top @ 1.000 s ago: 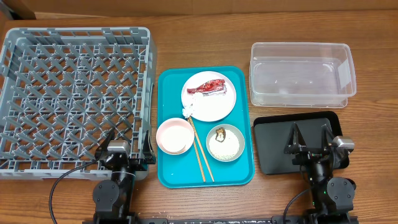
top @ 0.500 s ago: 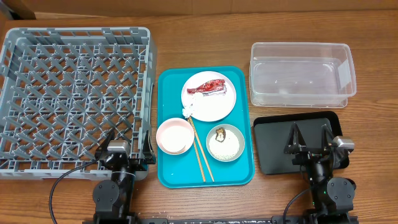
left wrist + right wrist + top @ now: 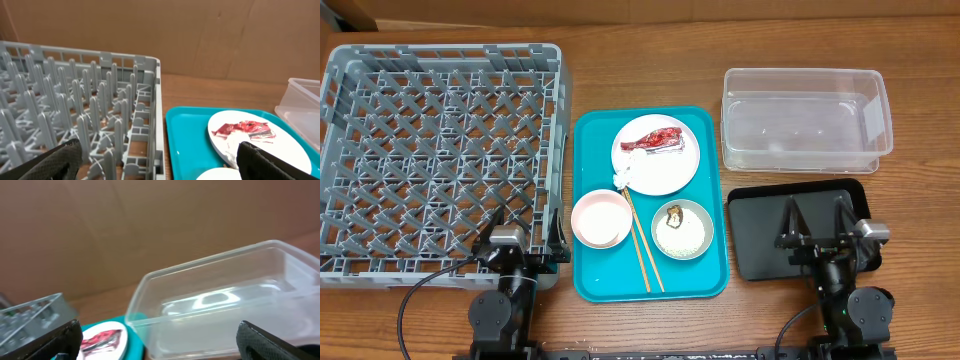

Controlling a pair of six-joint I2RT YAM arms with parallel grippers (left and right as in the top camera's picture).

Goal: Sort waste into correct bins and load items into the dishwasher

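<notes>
1. On the table (image 3: 650,60), a teal tray (image 3: 600,140) is sitting between the rack (image 3: 440,150) on the left and the tub (image 3: 805,120) and black tray (image 3: 755,240) on the right.
2. The plate (image 3: 665,170) is lying at the teal tray's far end and carrying the wrapper (image 3: 655,140). The tissue (image 3: 622,178) is resting at the plate's near-left rim.
3. The pink bowl (image 3: 601,218) and the grey-green bowl (image 3: 707,222) are sitting side by side at the teal tray's near end. The chopsticks (image 3: 642,245) are lying between them, with their far tips reaching the plate's edge.
4. Rice (image 3: 685,238) and the scrap (image 3: 673,212) are lying inside the grey-green bowl.
5. The left gripper (image 3: 526,228) is hovering over the rack's near right corner. Its fingers (image 3: 45,160) are spreading wide and gripping nothing.
6. The right gripper (image 3: 816,220) is hovering over the black tray. Its fingers (image 3: 45,340) are likewise standing wide apart and gripping nothing.
7. The tub is sitting just beyond the black tray, apart from both grippers.
</notes>
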